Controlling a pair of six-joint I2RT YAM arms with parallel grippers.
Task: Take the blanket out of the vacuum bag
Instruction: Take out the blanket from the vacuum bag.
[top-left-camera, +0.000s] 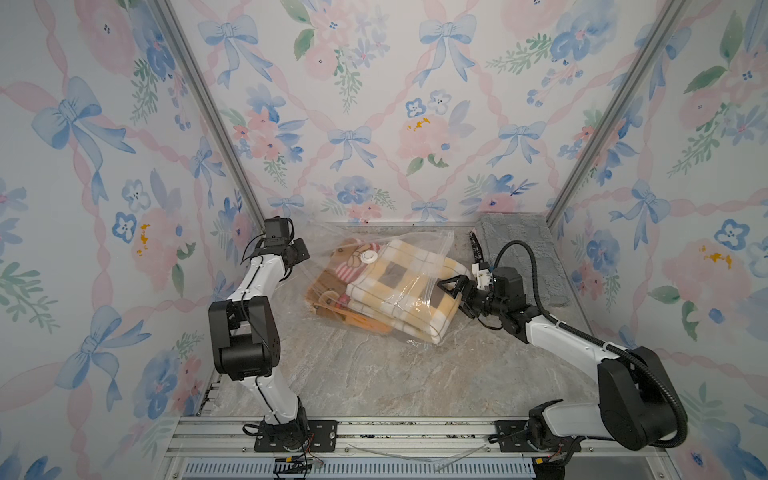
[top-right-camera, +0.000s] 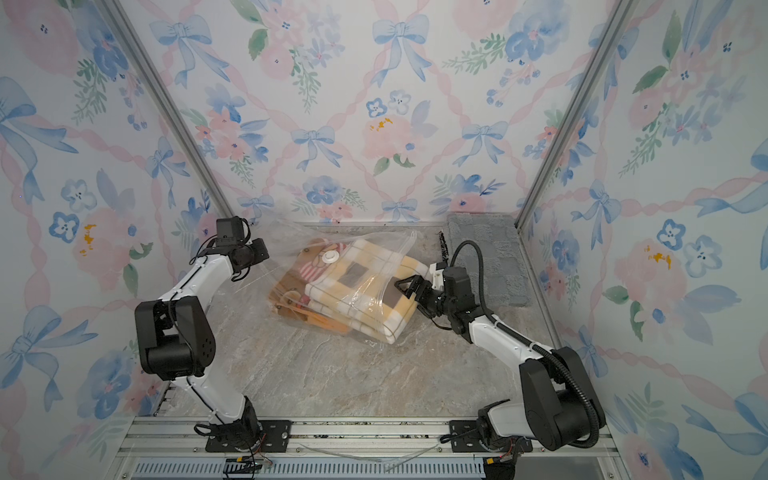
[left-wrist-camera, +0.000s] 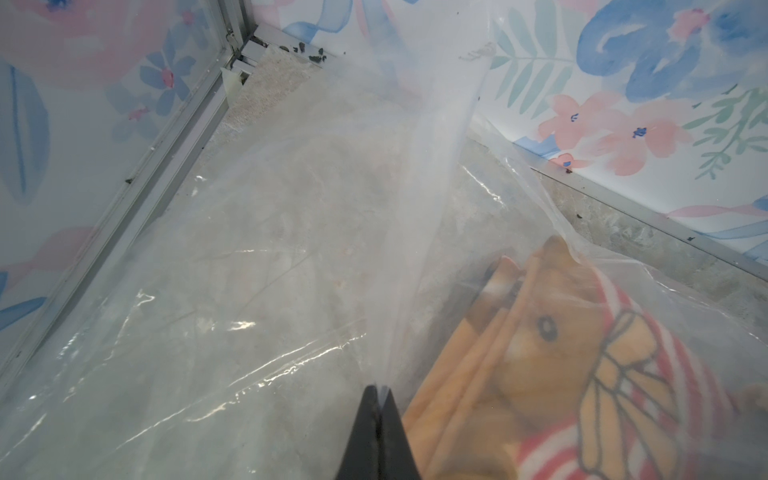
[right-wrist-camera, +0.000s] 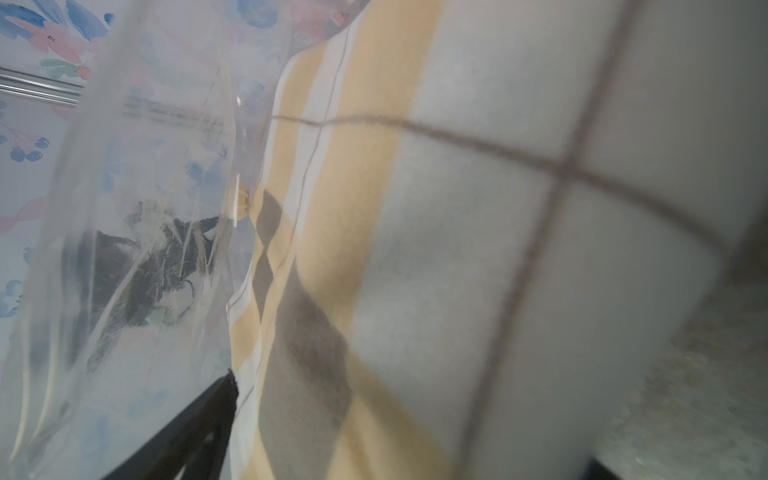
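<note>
Left arm (top-left-camera: 259, 274): elbow raised high, forearm slanting up to the vacuum bag (top-left-camera: 432, 249) corner on its side, wrist held above the bench (top-left-camera: 374, 374). Left end effector (left-wrist-camera: 379, 390) is pinched together on the clear film, which is pulled up taut from the bag.

Right arm (top-left-camera: 552, 332): low, elbow bent, forearm running flat toward the bag's opposite side. Right end effector (top-left-camera: 457, 296) is turned sideways with its jaws spread wide, and the folded edge of the blanket (top-left-camera: 399, 282) sits between them. The right wrist view shows one of its fingers (right-wrist-camera: 199, 415) just beside the cloth. Contact can't be told because of blur.

The checked yellow-white blanket lies inside the bag with its corner at the bag's mouth. Bear-print fabric (top-left-camera: 332, 278) is folded under it. The white valve cap (top-left-camera: 368, 258) is on the bag's top face.

The bag lies mid-bench, its zip edge lifted on the far side. The back wall (top-left-camera: 374, 124) is near the bag's far edge. A grey mat (top-left-camera: 519, 249) lies just past the bag, behind the right wrist. A wide stretch of bench is on the bag's near side.
</note>
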